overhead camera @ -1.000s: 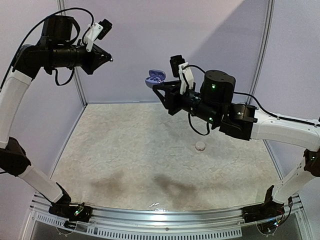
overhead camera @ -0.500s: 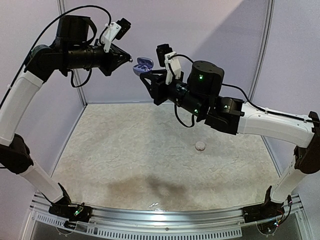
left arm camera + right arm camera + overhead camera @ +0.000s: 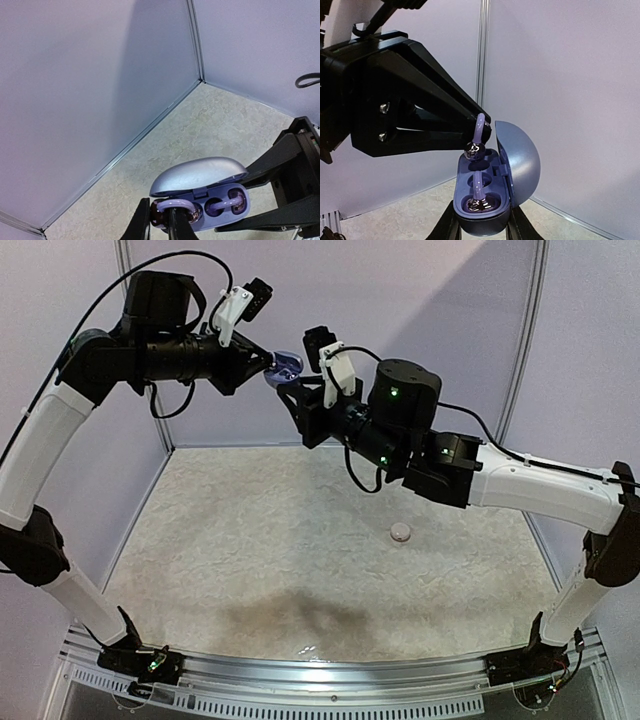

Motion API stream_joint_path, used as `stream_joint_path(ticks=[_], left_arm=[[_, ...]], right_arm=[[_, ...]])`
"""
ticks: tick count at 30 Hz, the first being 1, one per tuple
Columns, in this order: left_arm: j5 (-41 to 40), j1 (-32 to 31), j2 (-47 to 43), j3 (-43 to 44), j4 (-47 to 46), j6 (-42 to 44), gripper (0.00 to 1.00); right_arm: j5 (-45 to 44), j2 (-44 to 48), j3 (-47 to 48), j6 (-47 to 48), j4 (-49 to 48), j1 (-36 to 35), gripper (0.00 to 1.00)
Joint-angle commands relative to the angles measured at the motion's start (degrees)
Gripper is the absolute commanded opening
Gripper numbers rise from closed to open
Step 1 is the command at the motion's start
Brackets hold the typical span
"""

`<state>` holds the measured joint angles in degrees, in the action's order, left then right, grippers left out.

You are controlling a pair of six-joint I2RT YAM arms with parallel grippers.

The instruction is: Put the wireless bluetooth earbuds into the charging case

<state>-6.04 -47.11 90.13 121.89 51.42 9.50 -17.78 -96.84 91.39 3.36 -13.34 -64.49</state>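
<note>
The purple charging case (image 3: 484, 218) is held upright high above the table, lid (image 3: 520, 159) open, with my right gripper (image 3: 482, 227) shut on its base. One purple-looped dark earbud (image 3: 479, 201) sits in the lower socket. My left gripper (image 3: 159, 220) is shut on a second earbud (image 3: 172, 206), which hangs at the mouth of the upper socket (image 3: 485, 155); whether it touches the socket I cannot tell. In the top view the left gripper (image 3: 266, 362) meets the case (image 3: 286, 366) from the left, above the right gripper (image 3: 292, 390).
A small white round object (image 3: 401, 532) lies on the pale mat (image 3: 250, 560), right of centre. Lilac walls (image 3: 420, 320) enclose the back and sides, with metal posts in the corners. Both arms reach high over the far half of the table.
The left gripper has swung right with its earbud and the right gripper has carried the case left and up. They were apart before and now meet at the case's open top.
</note>
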Motion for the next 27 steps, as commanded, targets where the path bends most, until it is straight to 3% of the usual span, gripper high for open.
stream_joint_path(ticks=[1,27], left_arm=[[-0.1,-1.8,-0.1,0.1,0.7,-1.4,0.05],[-6.2,-2.1,0.4,-1.4,-2.3,-0.7,0.04]], right_arm=[[-1.9,-1.1,1.8,0.0,0.8,-0.3,0.00],[-1.5,-0.5,1.4,0.4,-0.7,-1.4,0.00]])
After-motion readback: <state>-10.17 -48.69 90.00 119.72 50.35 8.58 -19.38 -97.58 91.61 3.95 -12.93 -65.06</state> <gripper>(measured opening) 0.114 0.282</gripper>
